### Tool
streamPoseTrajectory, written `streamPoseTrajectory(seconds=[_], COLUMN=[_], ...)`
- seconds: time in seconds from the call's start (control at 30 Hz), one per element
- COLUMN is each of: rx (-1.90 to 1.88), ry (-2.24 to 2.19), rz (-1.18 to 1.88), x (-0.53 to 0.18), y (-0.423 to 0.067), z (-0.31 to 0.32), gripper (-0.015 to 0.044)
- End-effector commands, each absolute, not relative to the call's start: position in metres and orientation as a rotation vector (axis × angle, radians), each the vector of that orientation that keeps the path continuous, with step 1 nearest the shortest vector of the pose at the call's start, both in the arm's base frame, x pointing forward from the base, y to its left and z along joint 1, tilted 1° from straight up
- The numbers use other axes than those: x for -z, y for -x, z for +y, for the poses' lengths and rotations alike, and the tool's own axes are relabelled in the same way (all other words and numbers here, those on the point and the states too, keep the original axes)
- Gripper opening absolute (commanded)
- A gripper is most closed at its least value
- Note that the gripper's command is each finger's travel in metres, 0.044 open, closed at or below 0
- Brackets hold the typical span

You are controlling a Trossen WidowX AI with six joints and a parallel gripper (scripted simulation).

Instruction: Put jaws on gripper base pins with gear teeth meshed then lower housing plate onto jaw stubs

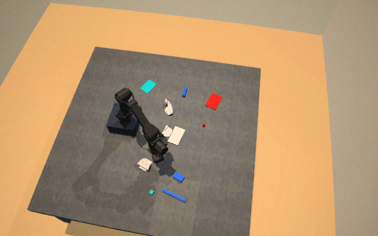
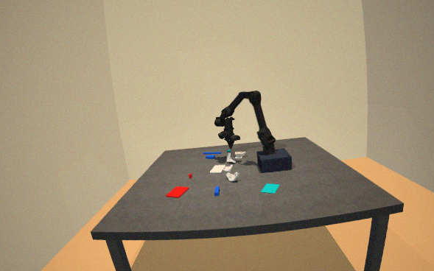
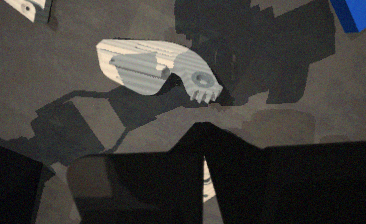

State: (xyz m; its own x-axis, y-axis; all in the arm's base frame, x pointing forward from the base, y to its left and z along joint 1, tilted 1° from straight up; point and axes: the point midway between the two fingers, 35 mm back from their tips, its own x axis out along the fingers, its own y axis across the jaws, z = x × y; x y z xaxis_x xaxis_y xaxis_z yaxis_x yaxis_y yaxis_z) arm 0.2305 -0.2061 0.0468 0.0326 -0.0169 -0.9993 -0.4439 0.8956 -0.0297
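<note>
Tool (image 1: 157, 158) (image 2: 231, 146) (image 3: 201, 129) clenched, nothing in it; I have it above the worktop (image 1: 223, 147) (image 2: 292, 200) (image 3: 14, 90), near one toothed jaw (image 2: 230, 159) (image 3: 154, 62). Using the white rectangle (image 1: 176, 135) (image 2: 217, 169) as landmark: that jaw lies behind it in the exterior view, the other jaw (image 1: 169, 108) (image 2: 232, 177) in front. Small white part (image 1: 167, 131) (image 2: 228, 168) is right beside the rectangle, larger white part (image 1: 144, 163) (image 2: 239, 155) farther back. Jaws are apart, unmeshed. I can't tell which part is the housing plate.
</note>
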Motion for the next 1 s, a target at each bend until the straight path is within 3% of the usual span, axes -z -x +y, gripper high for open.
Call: streamPoseTrajectory(seconds=[0.0, 0.97], rx=[-0.432, -1.048], ry=[0.468, 1.103], rz=[1.492, 1.269], x=[-0.046, -0.046], y=[-0.229, -0.218], z=[-0.205, -0.206], gripper=[0.0000, 0.0000])
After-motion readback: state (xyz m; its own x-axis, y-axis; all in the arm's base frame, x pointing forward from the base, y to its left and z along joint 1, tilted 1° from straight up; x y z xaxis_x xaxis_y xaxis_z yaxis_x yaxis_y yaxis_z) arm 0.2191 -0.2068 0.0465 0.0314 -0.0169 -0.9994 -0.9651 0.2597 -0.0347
